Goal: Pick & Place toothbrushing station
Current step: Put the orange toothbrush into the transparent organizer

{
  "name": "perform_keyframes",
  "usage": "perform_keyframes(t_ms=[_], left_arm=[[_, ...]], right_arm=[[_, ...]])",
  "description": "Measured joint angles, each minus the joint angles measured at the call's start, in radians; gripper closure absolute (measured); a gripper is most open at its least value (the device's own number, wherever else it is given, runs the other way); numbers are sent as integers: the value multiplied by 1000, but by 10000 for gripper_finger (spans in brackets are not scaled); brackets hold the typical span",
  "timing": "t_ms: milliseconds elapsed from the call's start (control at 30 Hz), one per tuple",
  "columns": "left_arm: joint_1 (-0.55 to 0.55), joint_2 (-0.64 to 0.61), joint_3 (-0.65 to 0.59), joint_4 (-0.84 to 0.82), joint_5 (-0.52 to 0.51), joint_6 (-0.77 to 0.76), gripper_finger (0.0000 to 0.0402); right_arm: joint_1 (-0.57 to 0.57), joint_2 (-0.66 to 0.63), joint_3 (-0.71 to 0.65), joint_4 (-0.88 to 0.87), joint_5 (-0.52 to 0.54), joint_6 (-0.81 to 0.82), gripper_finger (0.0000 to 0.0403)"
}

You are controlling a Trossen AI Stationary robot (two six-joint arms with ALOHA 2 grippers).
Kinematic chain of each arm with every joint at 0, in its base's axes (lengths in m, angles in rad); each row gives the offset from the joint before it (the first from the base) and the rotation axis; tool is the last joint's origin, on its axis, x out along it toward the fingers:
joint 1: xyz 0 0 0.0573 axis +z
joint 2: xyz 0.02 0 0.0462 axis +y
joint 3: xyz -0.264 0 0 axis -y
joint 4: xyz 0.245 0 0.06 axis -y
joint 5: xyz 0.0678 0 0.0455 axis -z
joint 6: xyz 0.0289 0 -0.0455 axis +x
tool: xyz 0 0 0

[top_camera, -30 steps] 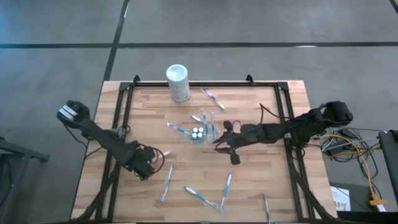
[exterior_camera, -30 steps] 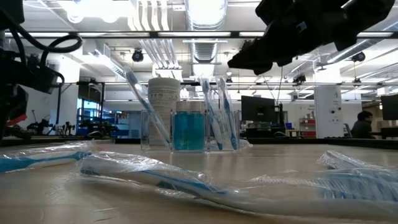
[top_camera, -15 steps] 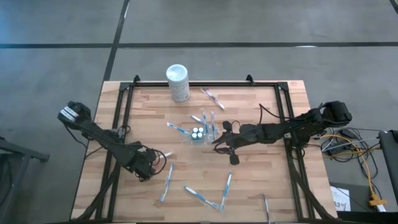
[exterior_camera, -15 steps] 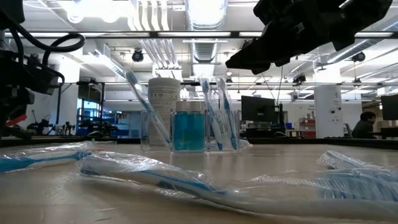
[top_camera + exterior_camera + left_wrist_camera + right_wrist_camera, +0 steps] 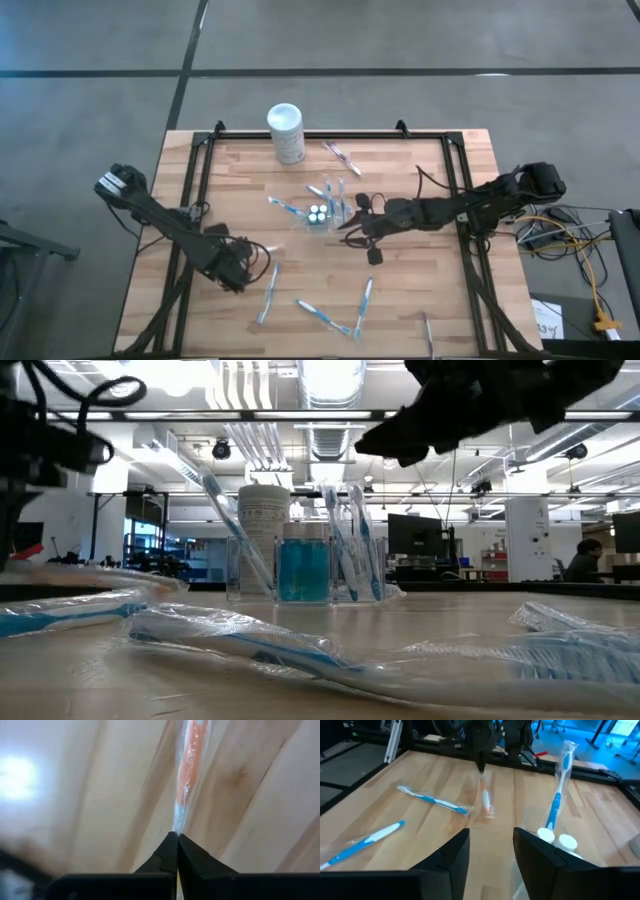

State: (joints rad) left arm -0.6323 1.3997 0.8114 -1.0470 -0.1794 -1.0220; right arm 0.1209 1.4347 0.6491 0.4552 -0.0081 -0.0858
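Note:
The toothbrushing station (image 5: 320,214) is a clear holder standing at the table's middle, with upright blue toothbrushes and a blue-filled section (image 5: 303,570). My left gripper (image 5: 238,266) is at the near left, shut on a wrapped orange toothbrush (image 5: 262,248), which also shows in the right wrist view as an orange toothbrush (image 5: 486,802). My right gripper (image 5: 347,222) hovers open just right of the station, above the table, with nothing between its fingers (image 5: 451,854). My left gripper pinches the end of the orange toothbrush's clear wrapper (image 5: 176,822) between its two fingertips. The fingers slant down from the table's left, and the toothbrush runs on from their tips out to the side. Whether its other end (image 5: 489,814) rests on the wood, I cannot tell.
A white canister with a pale label (image 5: 286,132) stands at the far edge. Loose wrapped toothbrushes lie at the near side (image 5: 270,290), (image 5: 322,315), (image 5: 366,300), and one at the far side (image 5: 341,155). A black frame (image 5: 455,170) borders the table.
My left gripper has taken hold of the orange toothbrush's wrapper and risen in the low view, where the packet's held end now shows raised at the left. My right gripper has edged a little toward the station.

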Motion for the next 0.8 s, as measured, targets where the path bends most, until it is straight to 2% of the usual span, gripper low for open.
perform_keyframes(t_ms=[133, 233, 400, 467, 600, 800], left_arm=[[0, 13, 134, -124, -47, 46, 399], [-1, 24, 227, -216, -100, 83, 400], [2, 41, 364, -310, -186, 150, 400], [4, 54, 414, -336, -224, 169, 400], [14, 96, 484, -386, -262, 196, 401], [43, 164, 526, -421, -271, 238, 401]], right_arm=[[21, 12, 97, -137, 19, -62, 236], [45, 39, 164, -171, 35, -133, 225], [71, 127, 311, -230, 43, -250, 201], [78, 180, 383, -281, 87, -265, 191], [80, 292, 554, -423, 187, -265, 166], [80, 444, 786, -582, 224, -258, 134]])
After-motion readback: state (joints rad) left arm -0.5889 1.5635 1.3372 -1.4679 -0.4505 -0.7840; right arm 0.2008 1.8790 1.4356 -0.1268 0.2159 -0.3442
